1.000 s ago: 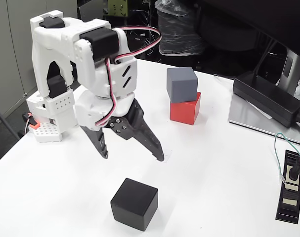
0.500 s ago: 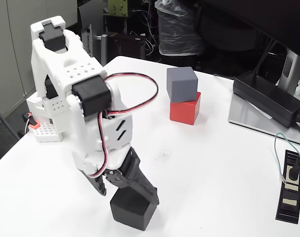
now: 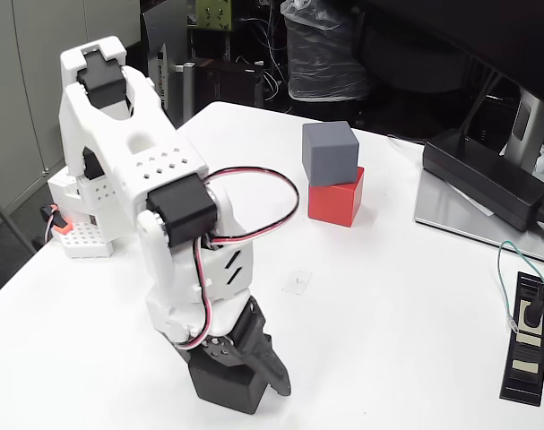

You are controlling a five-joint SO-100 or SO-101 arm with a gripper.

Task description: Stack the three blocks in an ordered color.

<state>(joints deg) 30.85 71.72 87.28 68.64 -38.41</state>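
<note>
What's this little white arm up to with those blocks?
The white arm is bent low over the near edge of the table, with its gripper down around the black block; whether the fingers actually press it is hard to tell. Further back, the grey block already sits on the red block, slightly askew. The black one looks to be the last to stack.
</note>
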